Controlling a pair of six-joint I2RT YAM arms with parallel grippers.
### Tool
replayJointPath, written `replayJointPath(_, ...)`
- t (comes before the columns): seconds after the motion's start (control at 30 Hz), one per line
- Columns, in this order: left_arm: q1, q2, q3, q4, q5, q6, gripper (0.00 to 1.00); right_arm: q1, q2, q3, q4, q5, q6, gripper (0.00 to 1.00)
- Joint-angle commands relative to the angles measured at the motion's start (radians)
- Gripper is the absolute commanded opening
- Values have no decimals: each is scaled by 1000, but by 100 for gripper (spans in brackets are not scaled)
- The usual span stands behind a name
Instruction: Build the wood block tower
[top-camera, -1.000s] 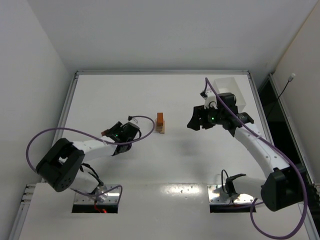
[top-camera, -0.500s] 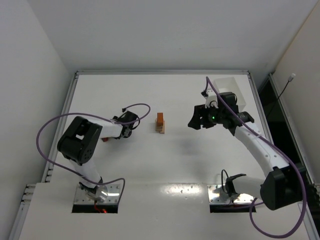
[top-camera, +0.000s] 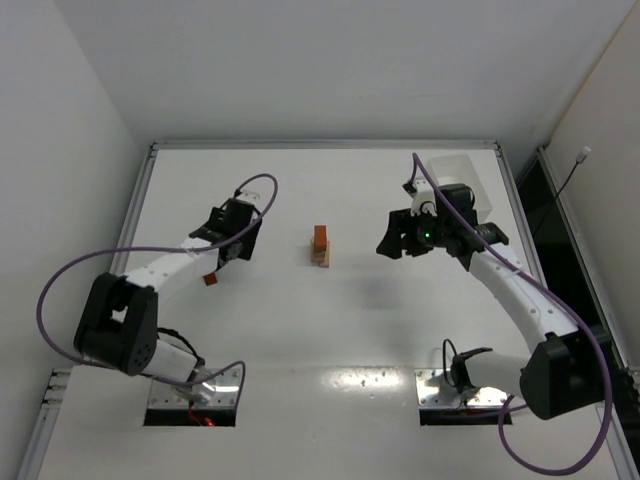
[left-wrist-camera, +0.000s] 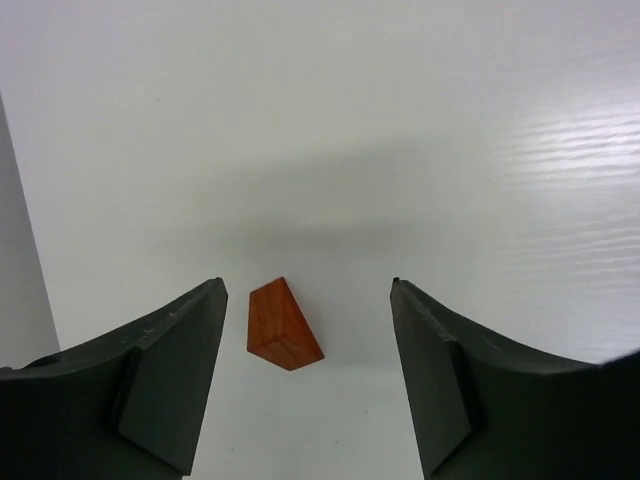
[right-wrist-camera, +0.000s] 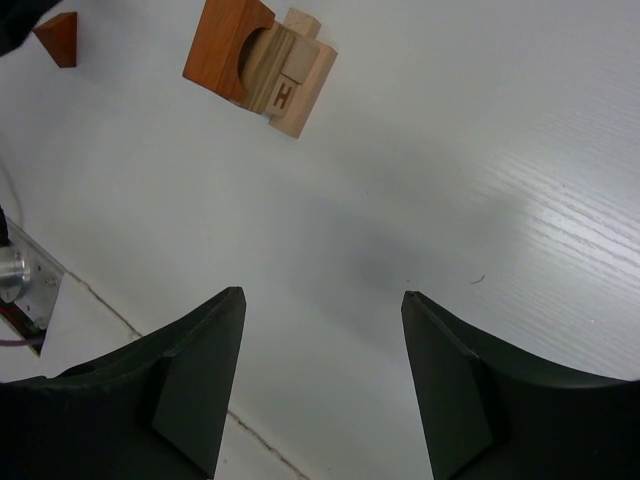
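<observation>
The wood block tower stands mid-table, a reddish-brown arch block over pale blocks; in the right wrist view the tower shows an "H" on one pale block. A small reddish-brown wedge lies alone on the table left of it. My left gripper hovers above the wedge, open, with the wedge nearer the left finger and touching neither. My right gripper hangs open and empty to the right of the tower. The right wrist view also shows that gripper and the wedge.
A white plastic bin stands at the back right, behind the right arm. The table's raised rim runs along the left side near the left arm. Purple cables loop off both arms.
The left gripper went from shut to open and let go of the wedge, which now lies on the table. The left arm swung out and back. The right arm held still.
</observation>
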Motion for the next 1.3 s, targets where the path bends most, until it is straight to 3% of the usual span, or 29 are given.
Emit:
replayJointPath(0.0,-2,-107,49,-44,108,-56,63,-6,0,33,15,-7,-14,61)
replayJointPath(0.23,55,-116,71,-201,251,-236,37,-6,-9,24,35,-7,-14,61)
replayJointPath(0.33,145,-116,80,-224,363,-323,37,-6,-18,24,35,-7,-23,61)
replayJointPath(0.4,181,-102,106,-234,381,-354,37,-6,-18,24,24,-7,-23,61)
replayJointPath(0.5,263,-30,158,-293,421,-397,48,-6,-18,15,24,-7,-23,61)
replayJointPath(0.67,356,51,181,-326,467,-408,48,-6,-18,15,24,-7,-23,61)
replayJointPath(1.03,455,82,80,-305,446,-408,49,-6,-9,15,33,-7,-23,61)
replayJointPath(1.27,486,94,46,-282,509,-389,49,-6,0,26,33,2,-23,61)
